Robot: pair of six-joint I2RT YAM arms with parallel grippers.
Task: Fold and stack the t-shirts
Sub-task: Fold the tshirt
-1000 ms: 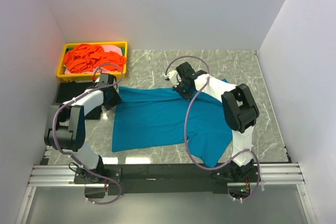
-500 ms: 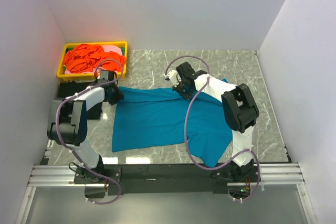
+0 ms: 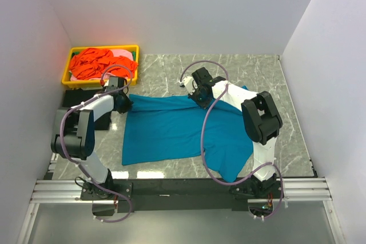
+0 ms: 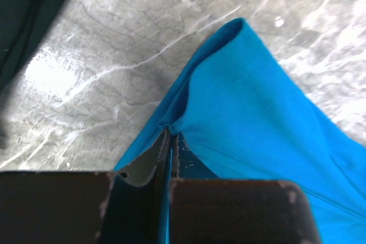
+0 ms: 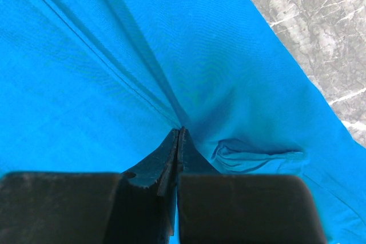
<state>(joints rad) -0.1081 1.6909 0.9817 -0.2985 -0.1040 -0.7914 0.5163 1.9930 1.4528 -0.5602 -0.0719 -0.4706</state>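
The job looked barely begun: the teal-blue t-shirt (image 3: 171, 130) lay spread across the marbled table (image 3: 257, 78), rumpled at its near right corner and not yet folded, while the orange-red t-shirts (image 3: 94, 64) sat heaped in the yellow tray (image 3: 103, 48) at the far left (nothing stacked anywhere). The left gripper (image 4: 170, 141) was pinched tight on the shirt's far left corner, the right gripper (image 5: 178, 135) likewise clamped on a crease short of its far edge. The cloth was thin, soft and matte, puckering at each pinch; the stone was glossy

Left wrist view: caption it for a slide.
Left fingers pinched shut on a raised edge of the teal t-shirt, marble table beneath.
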